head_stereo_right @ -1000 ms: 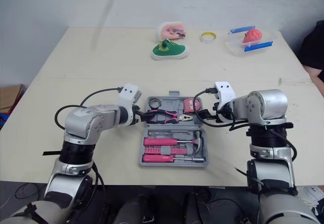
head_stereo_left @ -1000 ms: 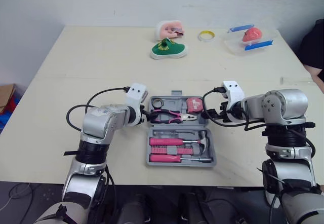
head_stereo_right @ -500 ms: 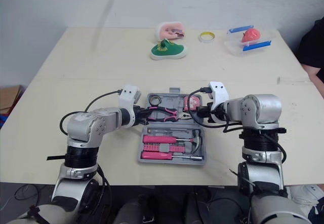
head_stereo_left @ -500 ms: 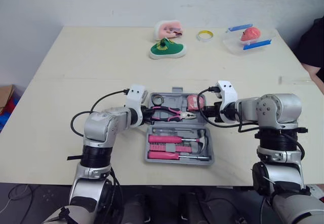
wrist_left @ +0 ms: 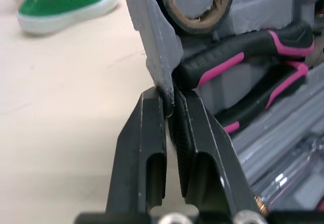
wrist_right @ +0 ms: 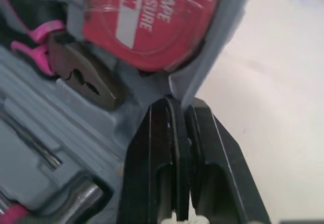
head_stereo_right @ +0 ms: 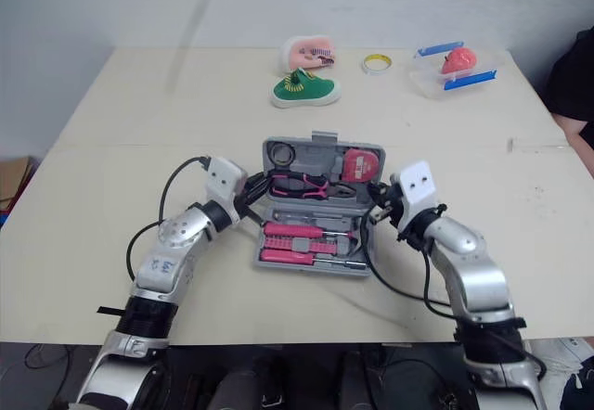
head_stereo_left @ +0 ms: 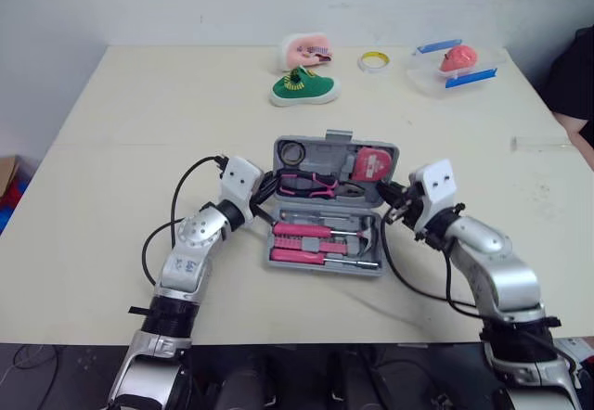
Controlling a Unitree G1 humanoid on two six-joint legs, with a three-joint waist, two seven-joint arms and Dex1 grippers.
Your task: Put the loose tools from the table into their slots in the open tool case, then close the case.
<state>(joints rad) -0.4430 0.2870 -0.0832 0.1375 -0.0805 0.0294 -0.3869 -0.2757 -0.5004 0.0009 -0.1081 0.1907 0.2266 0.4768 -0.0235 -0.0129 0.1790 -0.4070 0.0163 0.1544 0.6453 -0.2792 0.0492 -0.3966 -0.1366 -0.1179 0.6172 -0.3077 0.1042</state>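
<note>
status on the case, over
Left gripper shut on lid, left edge; right gripper shut on its right edge. Lid tilted up, case not yet closed. Tools seated in slots, nothing sticking up.

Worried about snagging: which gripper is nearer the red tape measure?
Right. The right gripper pinches the case lid beside the tape measure; the left gripper pinches its opposite edge.

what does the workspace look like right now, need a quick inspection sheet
surface: beige table, seam across the middle
job's things: grey tool case, lid tilted up; pliers, tape measure and hammer slotted
clutter: green shoe, yellow tape ring, clear tub at the far edge
grippers: left gripper and right gripper each pinch a lid side edge
cables: black cables loop off both wrists
surroundings: person at right; cardboard box at left
</note>
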